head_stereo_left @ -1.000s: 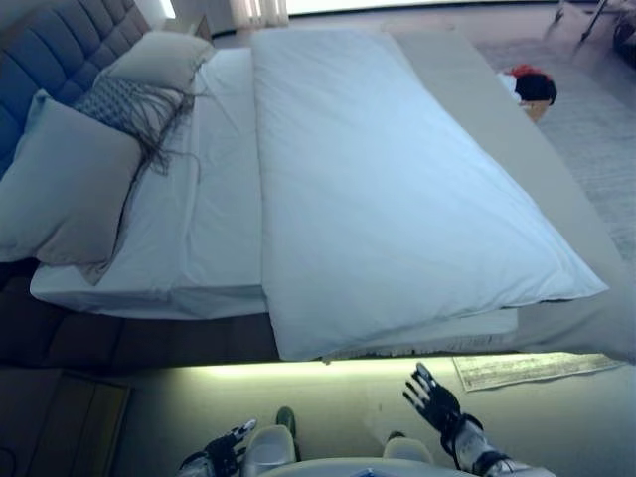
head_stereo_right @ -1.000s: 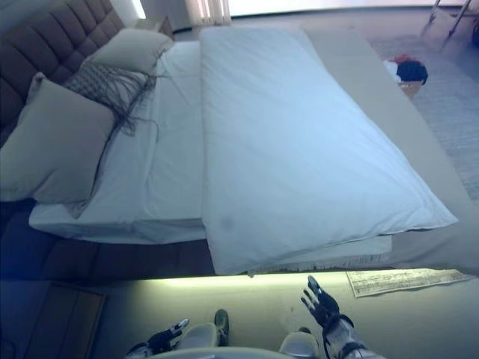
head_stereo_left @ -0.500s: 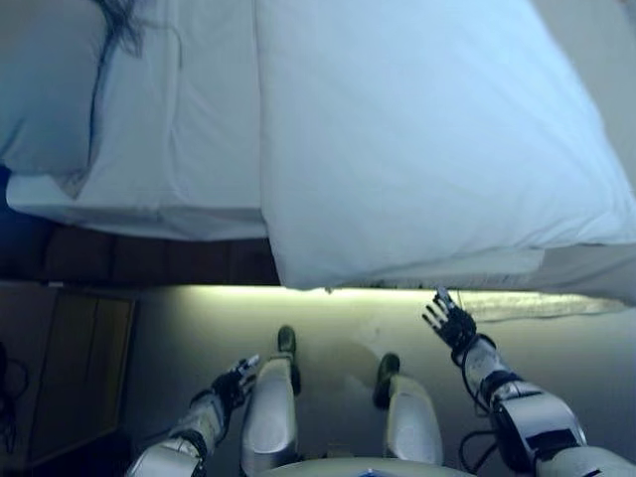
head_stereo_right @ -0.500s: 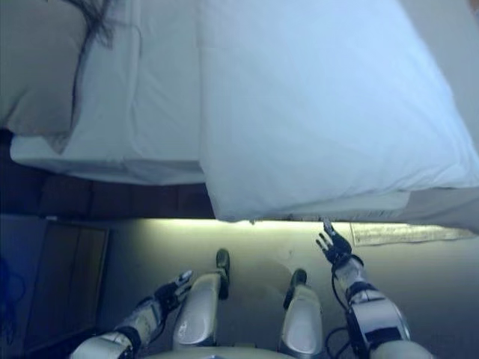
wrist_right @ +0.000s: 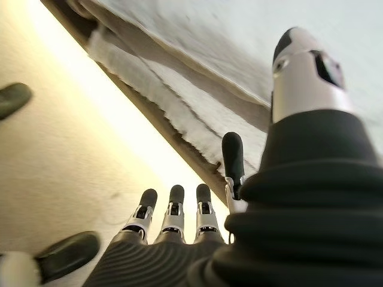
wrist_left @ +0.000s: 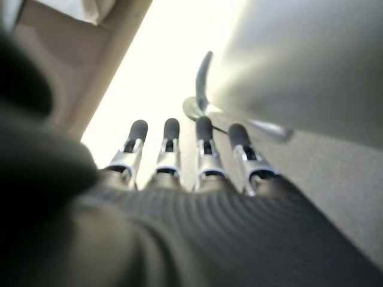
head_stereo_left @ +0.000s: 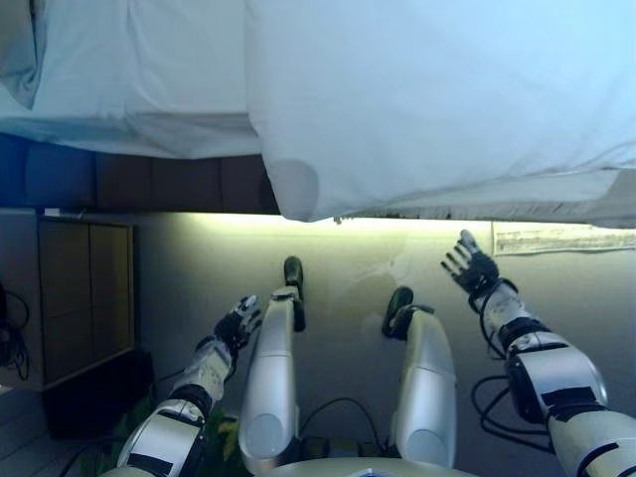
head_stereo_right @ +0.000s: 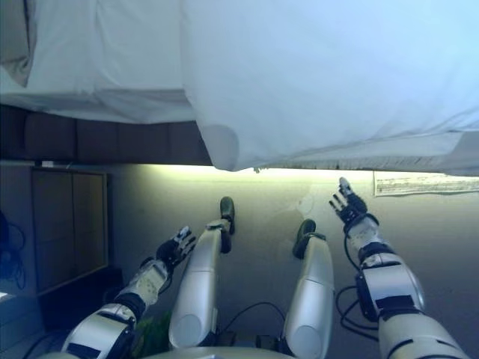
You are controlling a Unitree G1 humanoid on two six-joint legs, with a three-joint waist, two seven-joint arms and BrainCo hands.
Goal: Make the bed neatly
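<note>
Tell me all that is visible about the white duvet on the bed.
The white duvet looks like soft, padded cloth, smooth with few creases. It lies flat on the bed, over the white sheet, covering the robot's right part of the mattress. Its near corner is rounded and hangs over the bed's edge, above the lit strip under the bed frame. Its near edge runs along the bed's side. Neither hand touches it: the right hand is open below it, above the floor.

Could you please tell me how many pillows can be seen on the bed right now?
1: only a corner of a pillow shows at the top left edge, on the white sheet beside the duvet. Others may lie out of view.
</note>
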